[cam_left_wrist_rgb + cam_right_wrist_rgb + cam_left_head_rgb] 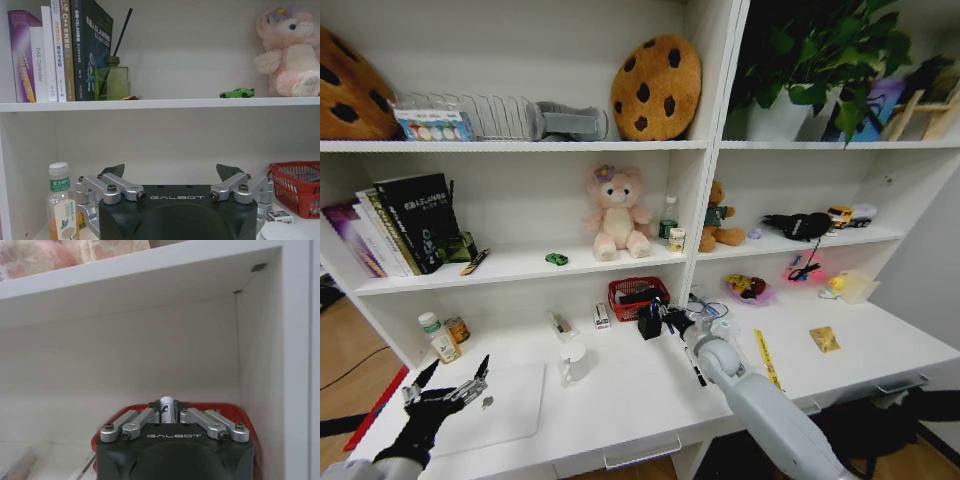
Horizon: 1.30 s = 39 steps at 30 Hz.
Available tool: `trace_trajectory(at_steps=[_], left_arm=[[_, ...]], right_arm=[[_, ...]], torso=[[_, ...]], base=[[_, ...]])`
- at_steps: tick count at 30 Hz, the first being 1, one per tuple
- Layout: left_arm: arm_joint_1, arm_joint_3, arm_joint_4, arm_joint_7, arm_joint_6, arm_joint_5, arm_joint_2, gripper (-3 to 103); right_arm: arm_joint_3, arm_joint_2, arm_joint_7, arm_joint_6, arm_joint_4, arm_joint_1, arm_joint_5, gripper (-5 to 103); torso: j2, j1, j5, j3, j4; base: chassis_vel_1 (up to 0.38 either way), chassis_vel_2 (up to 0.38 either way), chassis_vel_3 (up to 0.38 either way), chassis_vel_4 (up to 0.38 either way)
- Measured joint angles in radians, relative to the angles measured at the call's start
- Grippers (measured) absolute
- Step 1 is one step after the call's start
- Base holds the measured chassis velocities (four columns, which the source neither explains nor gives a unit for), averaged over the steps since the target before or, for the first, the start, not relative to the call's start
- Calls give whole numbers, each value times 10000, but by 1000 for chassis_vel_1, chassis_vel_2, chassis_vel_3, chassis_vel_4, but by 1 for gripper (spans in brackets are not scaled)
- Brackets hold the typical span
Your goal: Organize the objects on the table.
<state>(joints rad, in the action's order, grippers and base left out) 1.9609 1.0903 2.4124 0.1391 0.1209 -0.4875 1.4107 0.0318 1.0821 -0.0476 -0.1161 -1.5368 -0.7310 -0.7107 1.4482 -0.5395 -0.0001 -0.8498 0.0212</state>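
"galbot" is printed on the left gripper body at lower centre and on the right gripper body; a white book spine, upper left, reads "das controller".

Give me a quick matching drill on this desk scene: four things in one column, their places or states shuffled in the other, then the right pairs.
Things
1. green toy car
2. red basket
3. left gripper
4. right gripper

Places or states
A. shut on a small white object, at the basket
B. open, above the silver laptop
C. on the white desk, against the back wall
D. on the shelf, beside the pink plush

Pairs: 1-D, 2-C, 3-B, 4-A
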Motion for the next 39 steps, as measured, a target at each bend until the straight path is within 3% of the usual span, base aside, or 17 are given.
trace_trajectory(at_steps=[4, 8, 17, 39], left_arm=[[0, 0, 0, 0, 0, 0, -1, 100], [0, 1, 0, -2, 0, 0, 0, 100], [0, 0, 0, -1, 0, 0, 0, 100], [-1, 0, 0, -1, 0, 0, 0, 100]], right_arm=[[287, 269, 86, 208, 441, 533, 54, 13], [774, 947, 315, 1172, 1441, 1166, 710, 13], [760, 1482, 393, 2223, 2447, 1391, 1966, 13], [475, 1462, 581, 2563, 2953, 1293, 1946, 13]], torso=[[0, 0, 0, 0, -1], [0, 0, 1, 0, -2], [0, 0, 1, 1, -1], [2, 0, 1, 1, -2]], base=[[0, 0, 0, 0], [0, 0, 0, 0], [0, 0, 0, 0], [0, 0, 0, 0]])
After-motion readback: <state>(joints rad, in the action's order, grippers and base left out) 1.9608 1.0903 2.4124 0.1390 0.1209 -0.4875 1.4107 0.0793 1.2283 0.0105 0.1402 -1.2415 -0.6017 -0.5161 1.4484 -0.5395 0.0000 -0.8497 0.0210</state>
